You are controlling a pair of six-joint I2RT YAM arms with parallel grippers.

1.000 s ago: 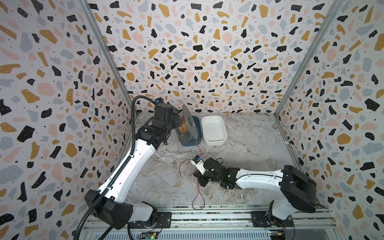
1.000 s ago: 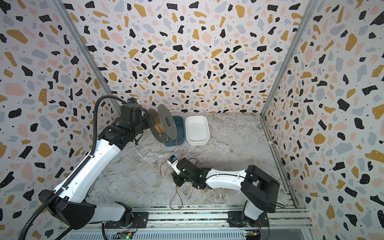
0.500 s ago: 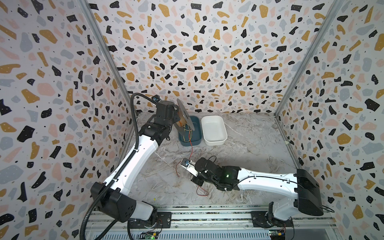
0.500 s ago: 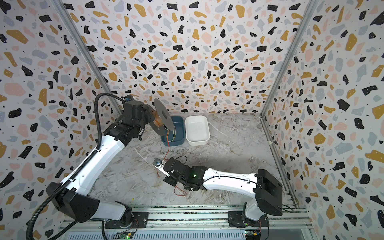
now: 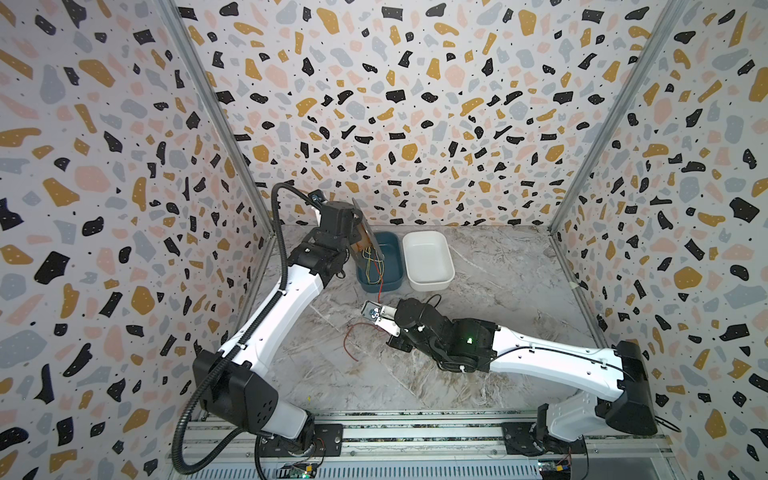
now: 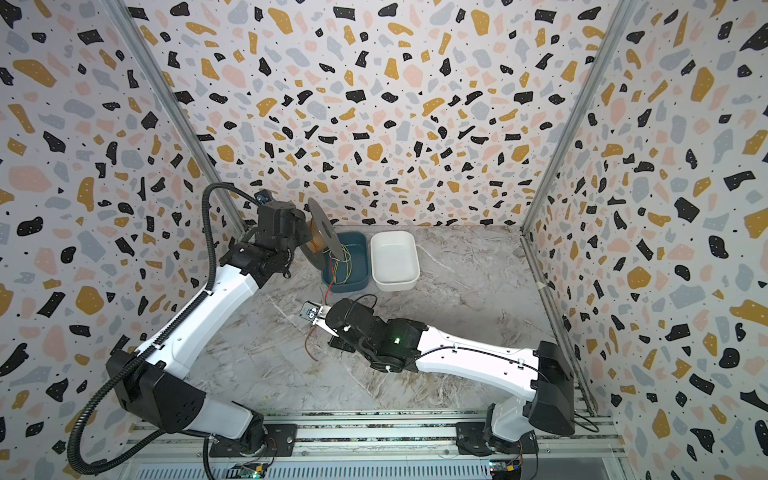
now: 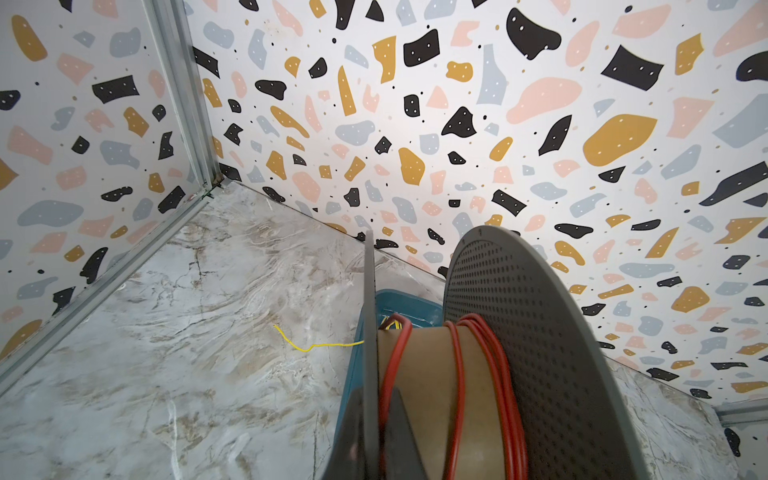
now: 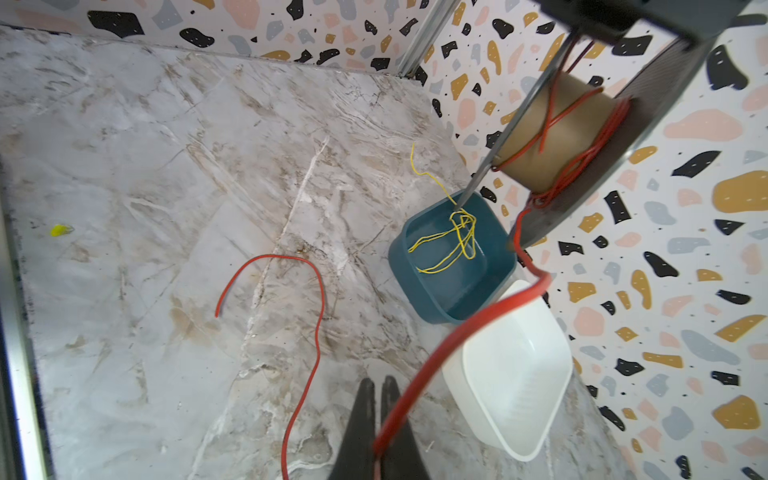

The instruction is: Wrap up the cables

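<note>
1. Winding step: the left tool [image 7: 374,419] clamps the spool [image 7: 428,374] by its flange, above the blue bin [image 5: 388,282] at 11 o'clock on the surface [image 5: 511,299].
2. The right tool [image 8: 378,399] pinches the cable [image 8: 478,324] mid-surface; its loose tail trails toward 8 o'clock.
3. Next, probably: circle the strand round the core, keeping tension.

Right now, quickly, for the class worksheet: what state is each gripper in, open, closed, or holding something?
The left gripper is closed on the spool, at its thin flange.
The right gripper is closed on the red cable leading from the spool.
</note>
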